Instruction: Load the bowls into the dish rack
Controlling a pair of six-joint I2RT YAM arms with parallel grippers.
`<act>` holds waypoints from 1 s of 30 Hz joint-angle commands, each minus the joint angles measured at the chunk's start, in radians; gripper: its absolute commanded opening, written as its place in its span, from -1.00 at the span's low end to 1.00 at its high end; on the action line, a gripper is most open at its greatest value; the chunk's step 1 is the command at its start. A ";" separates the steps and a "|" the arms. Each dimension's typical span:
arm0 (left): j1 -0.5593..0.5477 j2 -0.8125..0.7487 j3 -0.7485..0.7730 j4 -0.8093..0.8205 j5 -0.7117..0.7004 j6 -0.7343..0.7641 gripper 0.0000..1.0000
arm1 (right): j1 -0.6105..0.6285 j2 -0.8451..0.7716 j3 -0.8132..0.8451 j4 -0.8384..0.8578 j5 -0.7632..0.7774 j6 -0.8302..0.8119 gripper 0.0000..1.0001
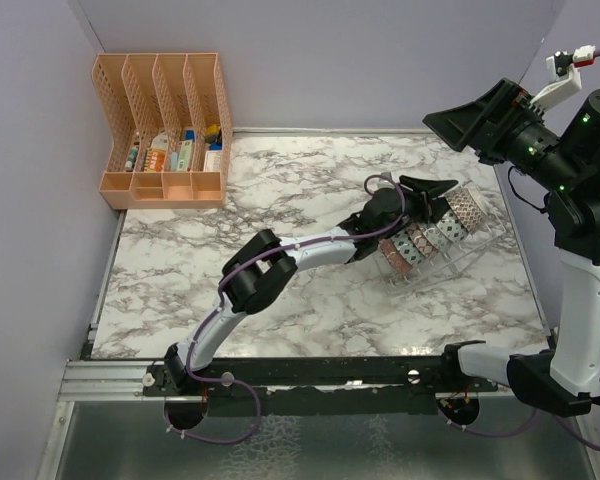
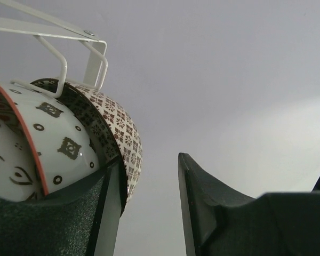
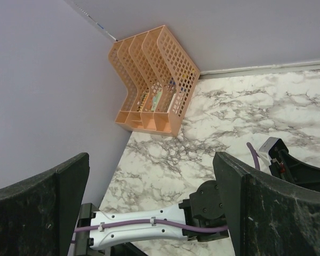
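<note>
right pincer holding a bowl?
No: the right pincer is wide open in its wrist view, with the table, the orange organizer and the left arm showing between its fingers.

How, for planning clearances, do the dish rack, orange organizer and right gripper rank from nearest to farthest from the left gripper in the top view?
1. Dish rack, directly beside the left gripper.
2. Right gripper, raised, back right.
3. Orange organizer, far back-left corner.
</note>
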 commanded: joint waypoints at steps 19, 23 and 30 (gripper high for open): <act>0.051 -0.184 -0.072 -0.191 0.150 0.042 0.44 | 0.004 -0.029 -0.047 0.031 -0.021 0.007 0.99; 0.069 -0.236 -0.116 -0.213 0.164 0.067 0.67 | 0.004 -0.031 -0.061 0.048 -0.031 0.008 0.99; 0.118 -0.346 -0.218 -0.252 0.191 0.130 0.98 | 0.004 -0.028 -0.079 0.082 -0.052 0.010 0.99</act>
